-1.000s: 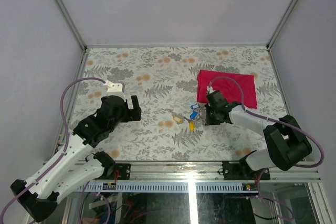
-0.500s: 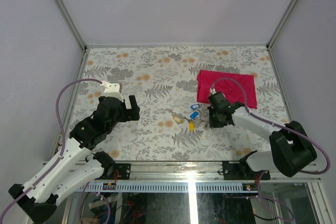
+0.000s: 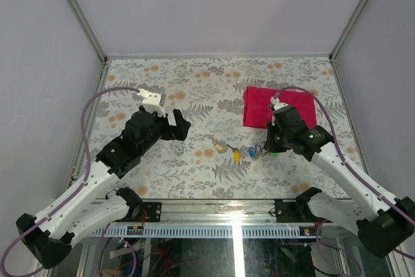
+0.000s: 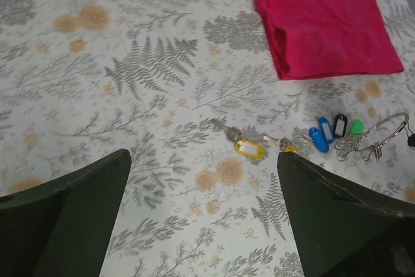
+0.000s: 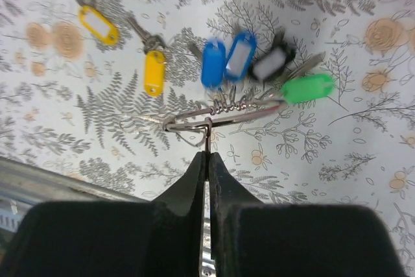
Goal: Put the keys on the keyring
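beside the red cloth point(image 3: 259, 105), right hand point(image 5: 207, 155) pinching the keyring point(image 5: 224, 113), now lifted off the table

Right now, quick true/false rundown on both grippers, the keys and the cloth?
1. The right gripper is shut on the keyring. True.
2. The left gripper holds a yellow key. False: it is open and empty, and the yellow key lies on the table.
3. The green key sits right at the keyring. True.
4. The red cloth covers the green key. False: the cloth lies apart from it, with bare table between them.
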